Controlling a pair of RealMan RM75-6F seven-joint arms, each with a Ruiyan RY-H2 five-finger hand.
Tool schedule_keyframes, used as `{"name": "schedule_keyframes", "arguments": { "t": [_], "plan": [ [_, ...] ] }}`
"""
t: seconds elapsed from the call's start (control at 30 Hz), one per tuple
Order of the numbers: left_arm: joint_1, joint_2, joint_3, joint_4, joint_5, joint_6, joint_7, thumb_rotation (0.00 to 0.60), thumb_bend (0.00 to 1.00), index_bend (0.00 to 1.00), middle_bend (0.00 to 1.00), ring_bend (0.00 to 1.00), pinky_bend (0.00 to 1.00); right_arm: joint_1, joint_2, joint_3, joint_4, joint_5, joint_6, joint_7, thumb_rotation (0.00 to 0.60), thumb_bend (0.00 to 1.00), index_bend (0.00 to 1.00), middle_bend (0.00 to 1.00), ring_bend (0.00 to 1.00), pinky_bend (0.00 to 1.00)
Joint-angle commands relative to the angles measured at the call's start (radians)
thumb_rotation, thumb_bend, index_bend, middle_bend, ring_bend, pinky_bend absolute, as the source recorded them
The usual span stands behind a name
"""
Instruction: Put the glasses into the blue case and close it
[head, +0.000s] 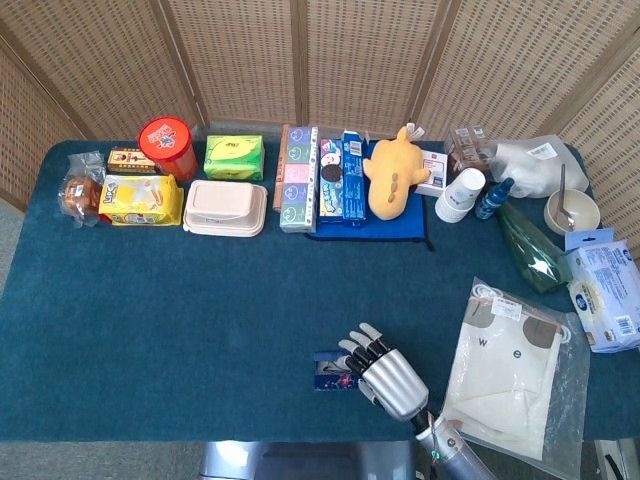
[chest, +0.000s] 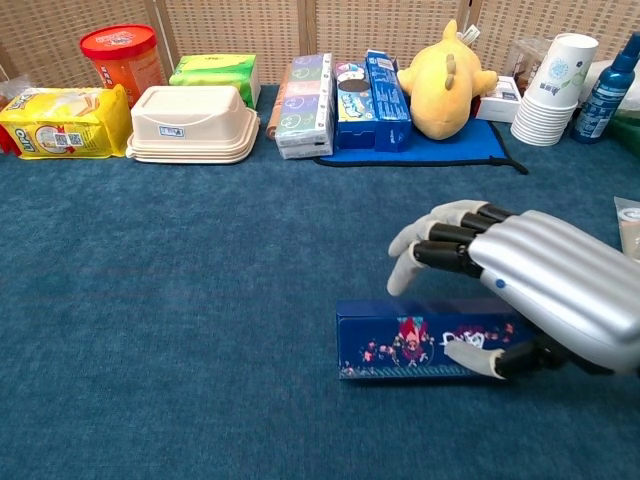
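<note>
Blue case (chest: 425, 345) lay partly open near the front edge of the worktop (head: 200, 300), under the right hand (chest: 520, 285) — thumb against its patterned front face, fingers (chest: 445, 235) arched over its top. Deep blue carpet-like cloth covered the worktop. Along its far edge stood a plush toy (head: 392, 172) and boxes — behind them, woven wicker screens (head: 350, 60).

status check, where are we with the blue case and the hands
Right robot hand on the blue case, thumb on its front. Case lid partly open, glasses not visible. Left hand not in view. Nothing in the way.
</note>
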Motion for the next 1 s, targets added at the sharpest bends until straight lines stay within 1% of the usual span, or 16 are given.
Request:
{"name": "schedule_keyframes", "arguments": {
  "t": [0.03, 0.27, 0.5, 0.63, 0.73, 0.83, 0.93, 1.0],
  "plan": [
    [0.002, -0.002, 0.000, 0.008, -0.005, -0.001, -0.008, 0.587, 0.29, 0.14, 0.10, 0.01, 0.00, 0.018, -0.016, 0.019, 0.018, 0.019, -0.019, -0.004, 0.600, 0.24, 0.31, 0.23, 0.17, 0.16],
    [0.006, -0.010, 0.000, 0.031, -0.019, -0.012, -0.024, 0.586, 0.29, 0.14, 0.10, 0.01, 0.00, 0.053, -0.037, 0.059, 0.058, 0.070, -0.058, -0.011, 0.600, 0.24, 0.27, 0.20, 0.16, 0.16],
    [0.005, -0.019, 0.000, 0.046, -0.026, -0.025, -0.032, 0.587, 0.29, 0.14, 0.10, 0.00, 0.00, 0.093, -0.042, 0.082, 0.086, 0.113, -0.103, -0.025, 0.600, 0.24, 0.26, 0.20, 0.15, 0.16],
    [0.001, -0.021, 0.000, 0.046, -0.028, -0.034, -0.031, 0.586, 0.29, 0.14, 0.10, 0.00, 0.00, 0.109, -0.011, 0.085, 0.044, 0.129, -0.122, -0.050, 0.600, 0.24, 0.26, 0.20, 0.15, 0.16],
    [-0.001, -0.021, -0.001, 0.045, -0.026, -0.036, -0.028, 0.587, 0.29, 0.14, 0.10, 0.00, 0.00, 0.117, 0.020, 0.088, -0.013, 0.141, -0.125, -0.052, 0.600, 0.24, 0.26, 0.20, 0.15, 0.16],
    [-0.004, -0.021, -0.001, 0.041, -0.024, -0.039, -0.022, 0.588, 0.29, 0.14, 0.10, 0.00, 0.00, 0.126, 0.060, 0.094, -0.081, 0.151, -0.134, -0.067, 0.600, 0.24, 0.25, 0.20, 0.15, 0.16],
    [-0.006, -0.021, 0.000, 0.038, -0.021, -0.043, -0.014, 0.585, 0.29, 0.14, 0.10, 0.00, 0.00, 0.137, 0.131, 0.094, -0.183, 0.171, -0.164, -0.105, 0.600, 0.25, 0.24, 0.20, 0.14, 0.16],
    [-0.007, -0.021, 0.000, 0.036, -0.022, -0.045, -0.012, 0.586, 0.29, 0.14, 0.10, 0.00, 0.00, 0.145, 0.167, 0.089, -0.229, 0.187, -0.190, -0.123, 0.600, 0.26, 0.21, 0.20, 0.14, 0.16]
  ]
}}
